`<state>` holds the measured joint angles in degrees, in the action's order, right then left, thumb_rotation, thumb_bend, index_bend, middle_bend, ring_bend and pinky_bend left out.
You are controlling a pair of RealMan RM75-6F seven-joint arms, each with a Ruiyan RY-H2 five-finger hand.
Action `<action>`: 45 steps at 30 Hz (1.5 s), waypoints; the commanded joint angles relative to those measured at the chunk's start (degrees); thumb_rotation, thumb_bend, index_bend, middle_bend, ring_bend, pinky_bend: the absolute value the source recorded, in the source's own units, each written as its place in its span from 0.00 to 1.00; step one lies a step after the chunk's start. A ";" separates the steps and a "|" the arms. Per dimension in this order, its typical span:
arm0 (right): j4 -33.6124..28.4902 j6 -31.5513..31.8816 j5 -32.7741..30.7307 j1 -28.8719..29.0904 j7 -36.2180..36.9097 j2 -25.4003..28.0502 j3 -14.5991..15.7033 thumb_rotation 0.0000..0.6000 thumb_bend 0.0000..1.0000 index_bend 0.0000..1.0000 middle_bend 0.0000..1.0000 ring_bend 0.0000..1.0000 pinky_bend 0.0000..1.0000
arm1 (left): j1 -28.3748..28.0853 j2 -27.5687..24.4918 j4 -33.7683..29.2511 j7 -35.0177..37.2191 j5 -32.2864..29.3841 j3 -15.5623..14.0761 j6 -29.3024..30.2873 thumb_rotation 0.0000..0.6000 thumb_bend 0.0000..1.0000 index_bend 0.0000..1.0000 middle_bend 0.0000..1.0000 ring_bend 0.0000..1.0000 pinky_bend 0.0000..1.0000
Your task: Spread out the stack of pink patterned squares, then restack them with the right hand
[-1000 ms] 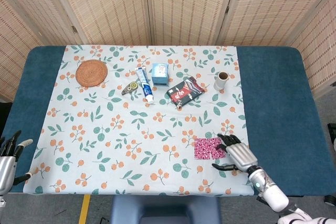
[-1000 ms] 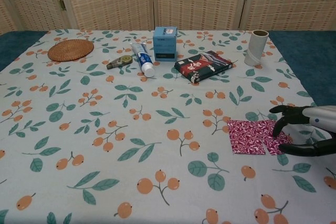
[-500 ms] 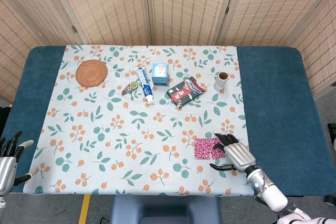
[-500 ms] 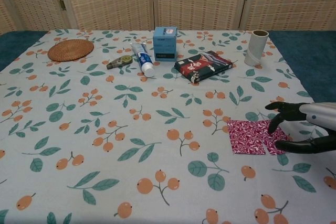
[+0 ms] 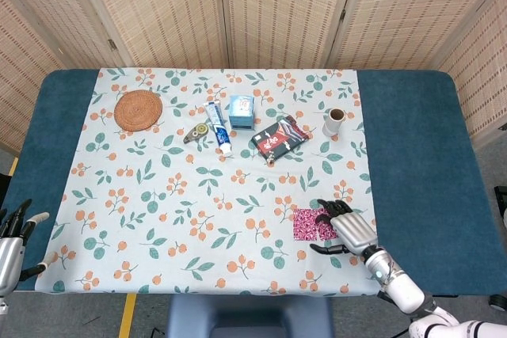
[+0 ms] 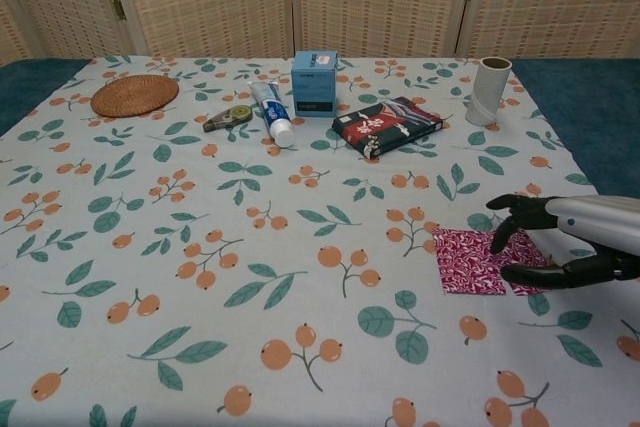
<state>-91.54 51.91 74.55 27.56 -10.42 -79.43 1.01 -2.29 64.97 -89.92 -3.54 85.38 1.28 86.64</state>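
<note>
The right hand (image 6: 545,239) hovers over the right part of the pink squares (image 6: 470,261), fingers (image 6: 515,205) spread and curved, thumb low beside them — nothing in its grasp. The squares lie flat on the flowered tablecloth (image 6: 200,247) near its front right edge. The left hand (image 5: 14,244) hangs open, off the table's left corner — holding nothing.

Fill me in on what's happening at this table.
The right robot hand hangs over the pink patterned squares near the right front of the floral tablecloth, fingers spread over their right part. The squares lie flat, overlapping. The left robot hand waits open off the table's left front corner, holding nothing.
</note>
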 commanded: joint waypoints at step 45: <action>-1.32 -1.66 2.21 1.64 -1.67 -0.62 0.99 0.18 0.26 0.27 0.05 0.00 0.00 | 0.12 -0.28 -0.65 -0.23 0.36 0.06 0.20 1.00 0.28 0.27 0.07 0.15 0.00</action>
<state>-92.94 50.37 76.84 29.09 -11.97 -79.96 1.97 -2.17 64.69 -90.56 -3.78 85.73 1.34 86.83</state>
